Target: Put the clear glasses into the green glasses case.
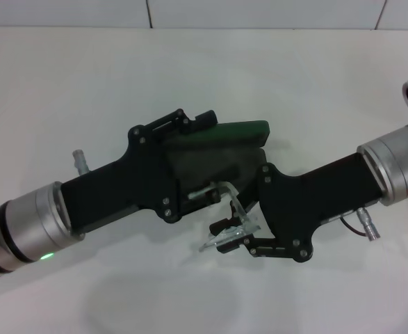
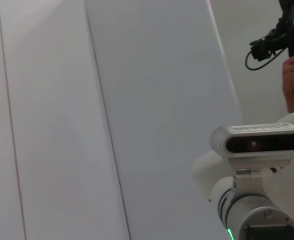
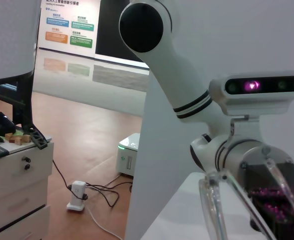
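Jaws of right gripper [image 1: 226,235] clamped on one clear glasses [image 1: 230,209], left gripper [image 1: 204,163] part open and empty above one green glasses case [image 1: 242,130] on the table.

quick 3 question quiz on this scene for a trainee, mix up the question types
1. True or false: the clear glasses already lie inside the green glasses case.
2. Which gripper holds the glasses? A) left gripper B) right gripper
3. Fill in: the case is open or shut? ____

Key: 1 false, they are held in front of the case. 2 B; the left gripper is well above the case. 3 open, its lid is raised.
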